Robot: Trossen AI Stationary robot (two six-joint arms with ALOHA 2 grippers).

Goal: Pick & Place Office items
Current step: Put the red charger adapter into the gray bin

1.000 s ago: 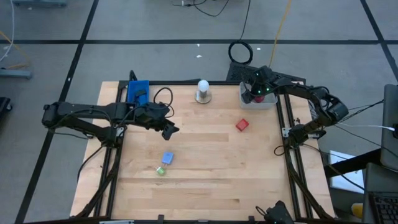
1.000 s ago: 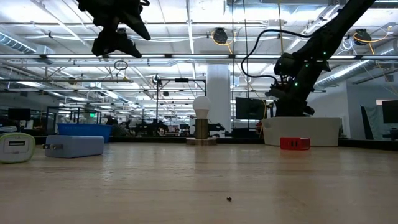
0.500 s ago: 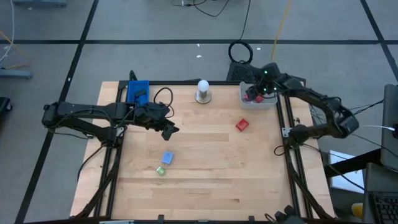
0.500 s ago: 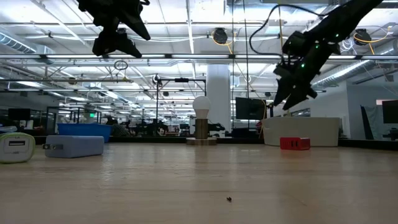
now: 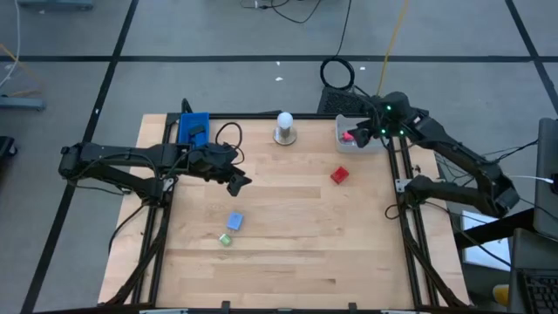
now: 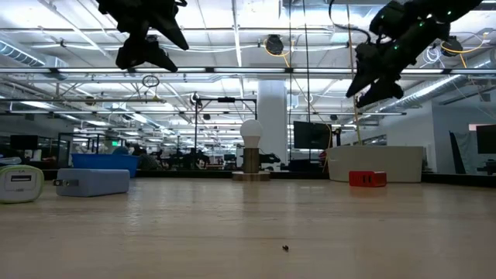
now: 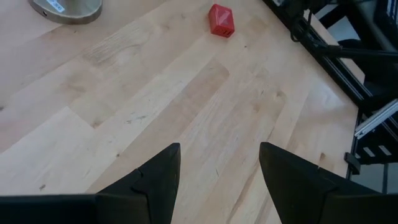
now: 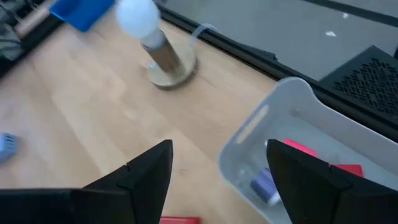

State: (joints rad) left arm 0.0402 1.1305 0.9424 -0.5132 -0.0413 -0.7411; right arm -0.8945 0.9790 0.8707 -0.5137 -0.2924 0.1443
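The right gripper [image 5: 362,133] hangs in the air over the pale grey plastic tray [image 8: 292,112] at the far right corner of the wooden table [image 5: 288,253]. Its fingers are spread apart with nothing between them. Inside the tray I can make out a couple of flat red pieces [image 8: 298,149] and a small bluish-grey piece [image 8: 264,185], so some sorting looks done, and I'd judge this arm is between a drop-off and its next pick.

The nearest loose item is the small red block [image 5: 339,175], lying on bare wood just in front of the tray on the right side. Farther off, toward the left front of the table, a light-blue block [image 5: 234,221] sits just beside a small green bit [image 5: 226,239].

The left gripper [image 5: 237,183] hovers high over the left middle of the table, fingers apart and empty, with a blue plastic tray [image 5: 193,128] behind it at the far left corner. A white bulb on a round metal base [image 5: 284,127] stands at the far edge between the two trays.

For the next move, the right arm would probably need to swing toward the red block, come down with fingers straddling it, and close squarely; the block looks turned at an angle, so the wrist may need rotating.
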